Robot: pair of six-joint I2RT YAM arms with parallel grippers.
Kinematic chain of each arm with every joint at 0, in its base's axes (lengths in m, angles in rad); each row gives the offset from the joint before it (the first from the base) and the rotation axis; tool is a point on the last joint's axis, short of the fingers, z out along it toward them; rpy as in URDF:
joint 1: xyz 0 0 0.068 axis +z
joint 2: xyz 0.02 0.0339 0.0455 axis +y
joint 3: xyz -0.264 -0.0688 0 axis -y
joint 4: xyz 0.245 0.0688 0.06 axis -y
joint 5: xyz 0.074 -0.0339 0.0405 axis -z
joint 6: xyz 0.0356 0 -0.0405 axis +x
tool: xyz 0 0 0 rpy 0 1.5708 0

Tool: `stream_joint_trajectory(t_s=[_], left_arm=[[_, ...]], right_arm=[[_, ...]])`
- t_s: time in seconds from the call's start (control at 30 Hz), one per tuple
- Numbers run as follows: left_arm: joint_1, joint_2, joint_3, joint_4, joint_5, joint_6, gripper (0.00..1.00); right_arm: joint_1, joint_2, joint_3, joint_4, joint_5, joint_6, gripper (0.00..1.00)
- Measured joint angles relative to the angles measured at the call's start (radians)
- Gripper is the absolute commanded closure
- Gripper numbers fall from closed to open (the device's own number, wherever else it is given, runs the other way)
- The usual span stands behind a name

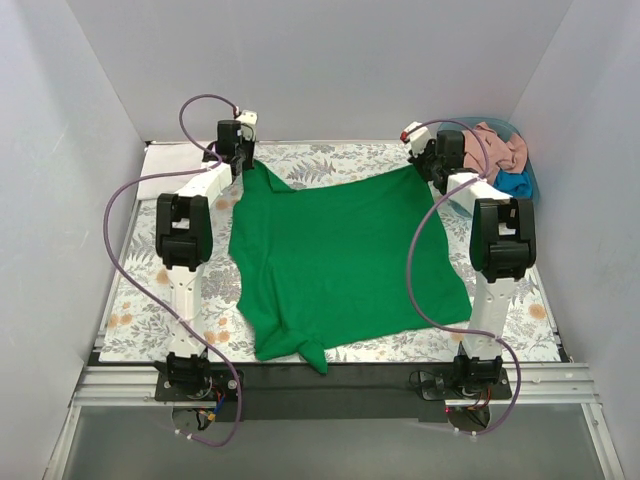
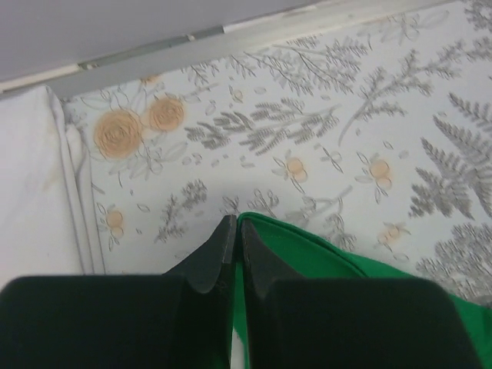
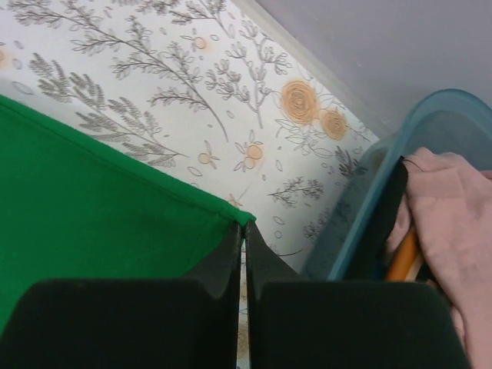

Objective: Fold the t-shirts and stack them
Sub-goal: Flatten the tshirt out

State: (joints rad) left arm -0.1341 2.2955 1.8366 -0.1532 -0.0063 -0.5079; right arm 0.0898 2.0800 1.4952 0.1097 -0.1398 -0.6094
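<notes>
The green shirt (image 1: 340,255) lies spread on the flowered table cover (image 1: 140,310). The left gripper (image 2: 237,231) is clenched on its far-left corner and the right gripper (image 3: 244,231) on its far-right corner, just beside the blue tub (image 3: 361,207) holding a pink shirt (image 3: 453,223). To fold well, both arms should probably lift evenly, keep the far edge taut, and carry it toward the near hem, clear of the tub.
</notes>
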Motion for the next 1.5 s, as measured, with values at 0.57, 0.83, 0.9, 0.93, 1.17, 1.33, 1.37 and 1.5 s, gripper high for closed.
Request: stream_joint_trajectory(t_s=[0.57,0.83,0.9,0.93,1.17,1.33,1.37,1.5], left_arm=[[0.083,-0.014,0.12,-0.126,0.139,-0.049,0.59],[0.135,-0.499,-0.364,-0.303,0.286,-0.092,0.78],[0.127,-0.544,-0.444,-0.327,0.335,-0.097,0.8],[0.123,-0.557,-0.486,-0.346,0.359,-0.098,0.8],[0.113,-0.541,-0.668,-0.454,0.429,-0.104,0.82],[0.113,-0.481,-0.655,-0.444,0.403,-0.124,0.87],[0.114,-0.46,-0.646,-0.442,0.392,-0.128,0.87],[0.143,-0.315,-0.509,-0.47,0.377,-0.155,0.89]], right_arm=[[0.005,0.0,0.209,-0.306,0.068,0.076,0.29],[0.014,-0.256,0.136,-0.524,-0.098,0.081,0.38],[0.017,-0.28,0.09,-0.565,-0.127,0.077,0.4],[0.018,-0.286,0.053,-0.584,-0.142,0.074,0.4],[0.018,-0.233,-0.108,-0.701,-0.191,0.068,0.48],[0.018,-0.138,-0.109,-0.701,-0.201,0.071,0.51],[0.018,-0.114,-0.108,-0.699,-0.2,0.072,0.51],[0.016,-0.044,-0.039,-0.676,-0.188,0.085,0.52]])
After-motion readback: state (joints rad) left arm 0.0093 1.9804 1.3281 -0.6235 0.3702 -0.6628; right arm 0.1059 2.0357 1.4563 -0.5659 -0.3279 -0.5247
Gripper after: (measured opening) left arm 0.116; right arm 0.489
